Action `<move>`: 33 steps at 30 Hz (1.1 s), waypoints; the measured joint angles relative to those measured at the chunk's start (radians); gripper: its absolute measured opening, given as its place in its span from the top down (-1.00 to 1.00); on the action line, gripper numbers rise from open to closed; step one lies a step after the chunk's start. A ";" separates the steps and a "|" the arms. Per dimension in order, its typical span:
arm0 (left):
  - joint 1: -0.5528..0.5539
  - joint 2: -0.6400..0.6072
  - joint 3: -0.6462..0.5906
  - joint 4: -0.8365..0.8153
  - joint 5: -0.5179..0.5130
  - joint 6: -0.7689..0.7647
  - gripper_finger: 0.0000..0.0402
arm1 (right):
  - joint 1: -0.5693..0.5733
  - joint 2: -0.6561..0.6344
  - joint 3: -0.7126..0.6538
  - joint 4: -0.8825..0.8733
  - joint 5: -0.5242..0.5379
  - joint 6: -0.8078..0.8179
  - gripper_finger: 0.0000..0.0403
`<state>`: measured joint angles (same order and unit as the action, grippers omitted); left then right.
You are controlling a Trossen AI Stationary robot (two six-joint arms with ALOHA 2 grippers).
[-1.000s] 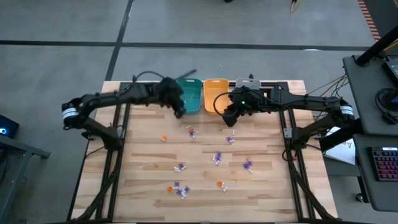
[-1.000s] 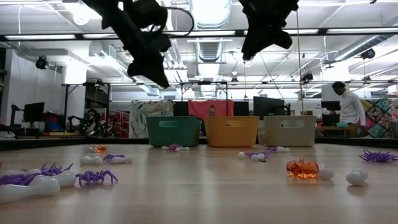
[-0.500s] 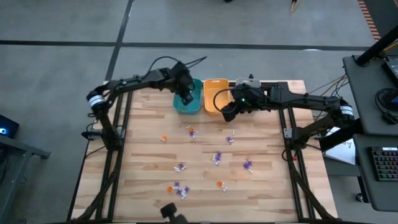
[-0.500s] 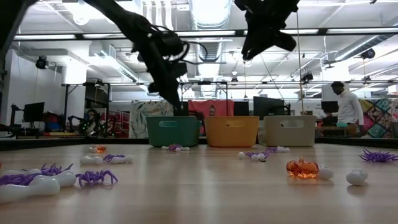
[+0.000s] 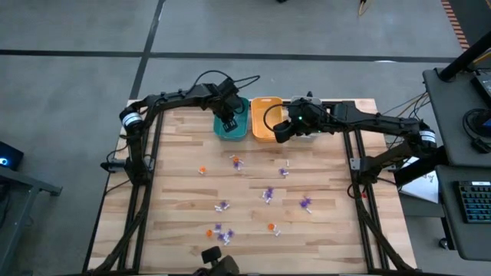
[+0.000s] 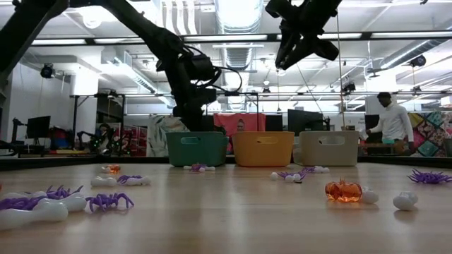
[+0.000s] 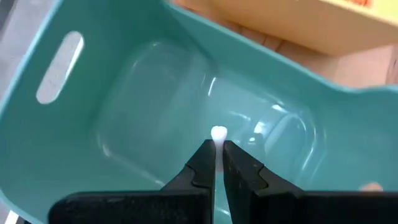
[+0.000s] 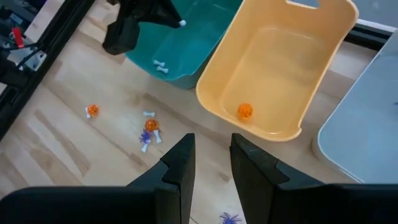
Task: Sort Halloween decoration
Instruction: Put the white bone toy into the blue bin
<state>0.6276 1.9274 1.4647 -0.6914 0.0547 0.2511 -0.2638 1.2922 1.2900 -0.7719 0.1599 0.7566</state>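
Wood table: purple, orange & white trinkets scattered at centre and toward 6 o'clock. Farther back, right claw hangs empty, fingers parted, over orange bin w/ one orange bit inside. Left claw pinched on white trinket over teal bin, 12 o'clock edge.

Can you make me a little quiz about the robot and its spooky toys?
1. True or false: the left gripper pinches a tiny white trinket over the teal bin.
2. What lies in the orange bin? A) a purple spider B) an orange ball C) nothing
3. Fill in: the right gripper hangs empty, its fingers ____.

Key: 1 true; 2 B; 3 open
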 joint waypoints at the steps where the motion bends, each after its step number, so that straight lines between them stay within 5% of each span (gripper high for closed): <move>1: 0.001 -0.001 0.000 -0.004 0.000 0.015 1.00 | -0.005 0.000 0.000 0.000 0.002 -0.006 0.55; 7: 0.003 -0.002 0.000 -0.013 0.019 0.157 1.00 | -0.058 0.000 -0.001 0.001 0.052 -0.107 0.55; 15: 0.003 -0.002 -0.001 -0.016 0.098 0.291 1.00 | -0.179 0.002 -0.001 0.161 0.020 -0.465 0.55; 25: 0.003 -0.002 -0.001 -0.016 0.096 0.253 1.00 | -0.427 0.069 -0.003 0.510 -0.049 -0.850 0.55; 33: 0.003 -0.002 -0.001 -0.011 0.045 0.170 1.00 | -0.593 0.139 -0.003 0.643 -0.142 -0.907 0.55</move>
<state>0.6304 1.9251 1.4635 -0.7028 0.0996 0.4211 -0.8565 1.4316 1.2869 -0.1288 0.0176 -0.1501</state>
